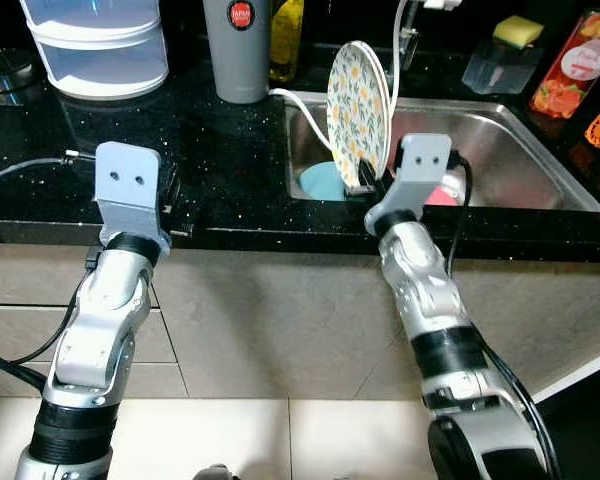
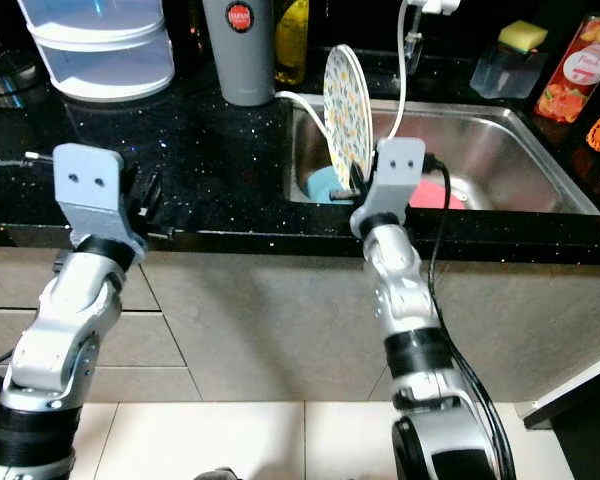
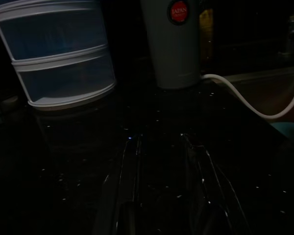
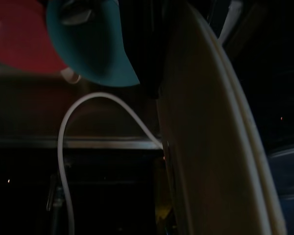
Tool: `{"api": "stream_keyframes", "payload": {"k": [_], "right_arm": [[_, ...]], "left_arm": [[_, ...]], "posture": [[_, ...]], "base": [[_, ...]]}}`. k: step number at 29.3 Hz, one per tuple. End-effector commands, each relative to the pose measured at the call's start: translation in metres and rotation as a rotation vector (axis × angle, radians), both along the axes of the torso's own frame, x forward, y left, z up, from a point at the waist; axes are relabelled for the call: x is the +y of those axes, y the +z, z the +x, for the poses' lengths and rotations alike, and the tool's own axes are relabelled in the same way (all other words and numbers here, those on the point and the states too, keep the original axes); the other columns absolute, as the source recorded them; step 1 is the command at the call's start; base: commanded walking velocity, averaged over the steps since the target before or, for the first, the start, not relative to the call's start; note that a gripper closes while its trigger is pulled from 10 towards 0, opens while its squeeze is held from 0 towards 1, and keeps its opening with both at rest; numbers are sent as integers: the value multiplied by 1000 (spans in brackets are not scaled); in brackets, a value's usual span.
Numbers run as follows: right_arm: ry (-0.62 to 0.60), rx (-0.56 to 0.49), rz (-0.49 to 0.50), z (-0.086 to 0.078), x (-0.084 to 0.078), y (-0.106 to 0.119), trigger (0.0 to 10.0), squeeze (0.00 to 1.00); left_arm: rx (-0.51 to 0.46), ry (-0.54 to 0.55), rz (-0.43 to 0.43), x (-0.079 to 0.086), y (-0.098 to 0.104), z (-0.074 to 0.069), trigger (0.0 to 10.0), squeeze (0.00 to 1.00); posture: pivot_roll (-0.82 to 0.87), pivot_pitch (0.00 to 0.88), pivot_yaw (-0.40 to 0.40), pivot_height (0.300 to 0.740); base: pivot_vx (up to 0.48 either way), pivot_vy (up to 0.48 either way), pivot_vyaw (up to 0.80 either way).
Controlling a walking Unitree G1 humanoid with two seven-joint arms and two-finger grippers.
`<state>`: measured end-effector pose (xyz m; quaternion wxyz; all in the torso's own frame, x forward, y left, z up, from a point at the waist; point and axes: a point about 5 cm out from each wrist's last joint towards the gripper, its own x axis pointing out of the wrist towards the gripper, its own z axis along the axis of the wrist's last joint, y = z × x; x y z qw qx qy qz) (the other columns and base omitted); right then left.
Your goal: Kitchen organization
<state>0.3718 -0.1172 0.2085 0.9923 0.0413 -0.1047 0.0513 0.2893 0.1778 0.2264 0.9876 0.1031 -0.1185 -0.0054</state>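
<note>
My two arms are silver jointed shells with black bands, each wrist topped by a grey-blue plate with two screw holes, black cables trailing alongside both forearms.

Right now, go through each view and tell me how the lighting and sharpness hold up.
Left eye view and right eye view: evenly lit and sharp, with soft glare on the steel sink. Left wrist view: very dark, though the stacked containers and grey tumbler are readable. Right wrist view: dim, the plate close and soft-edged, the teal bowl blurred.
</note>
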Motion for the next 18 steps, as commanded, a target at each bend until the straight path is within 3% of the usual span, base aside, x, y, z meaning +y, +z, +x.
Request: {"api": "stream_keyframes", "payload": {"k": [1,5,10,11,13,14,15,16,17,18], "right_arm": [[-47,25,-30,5,-6,-3,10000,0],[-97,122,-87,17,-7,-11,10000,0],[-113,147,-147,28,-3,-6,10000,0],[-117,164,-157,30,-2,-8,10000,55],[-119,190,-177,32,0,-11,10000,392],[-124,200,-187,33,1,-13,10000,678],[-128,203,-194,33,1,-13,10000,890],[-128,203,-194,33,1,-13,10000,890],[-129,209,-207,34,2,-15,10000,1000],[-130,216,-215,34,2,-16,10000,1000]], "left_arm": [[-10,-3,-12,-4,1,2,10000,0],[-12,6,-12,-3,2,1,10000,0],[-6,12,-12,-2,0,-2,10000,0],[-6,15,-12,-2,0,-2,10000,0],[-8,22,-11,-1,0,-3,10000,0],[-8,27,-11,-1,0,-4,10000,0],[-8,32,-12,0,0,-4,10000,0],[-8,32,-12,0,0,-4,10000,0],[-7,38,-12,2,0,-5,10000,0],[-7,42,-12,3,-1,-6,10000,0]], "posture": [[164,0,-70,740],[176,18,-81,740],[181,23,-86,740],[190,25,-92,740],[197,27,-97,740],[203,29,-102,740],[203,29,-102,740],[203,29,-102,740],[207,29,-105,740],[210,28,-108,740]], "base": [[0,0,0],[0,0,0],[0,0,0],[0,0,0],[0,0,0],[0,0,0],[0,0,0],[0,0,0],[0,0,0],[0,0,0]]}}
